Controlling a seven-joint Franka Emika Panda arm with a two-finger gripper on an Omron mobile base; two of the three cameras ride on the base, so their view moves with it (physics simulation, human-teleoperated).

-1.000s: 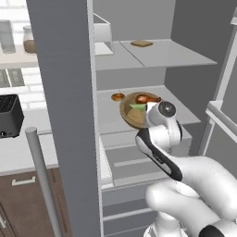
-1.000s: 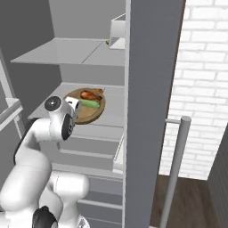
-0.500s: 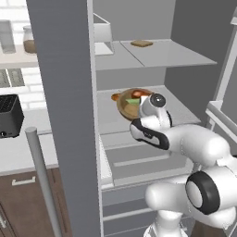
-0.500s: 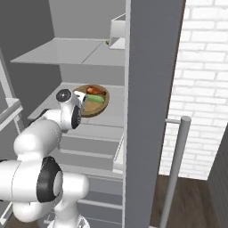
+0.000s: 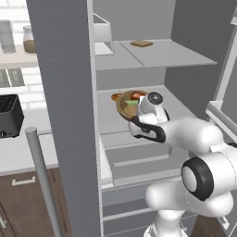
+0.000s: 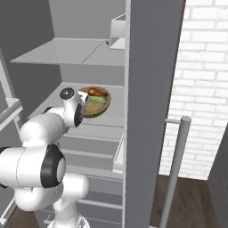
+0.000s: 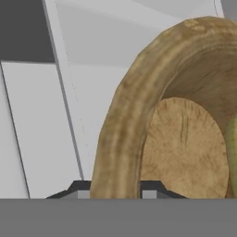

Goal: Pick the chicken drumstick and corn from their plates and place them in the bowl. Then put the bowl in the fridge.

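Open fingers are at the bowl's near rim; it still rests on the fridge (image 5: 152, 60) middle shelf with drumstick (image 6: 95, 92) and corn (image 6: 99, 100) inside.

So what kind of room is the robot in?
It looks like a kitchen: an open fridge with grey shelves, a wooden bowl of food on one shelf, and a black toaster on the counter beside it.
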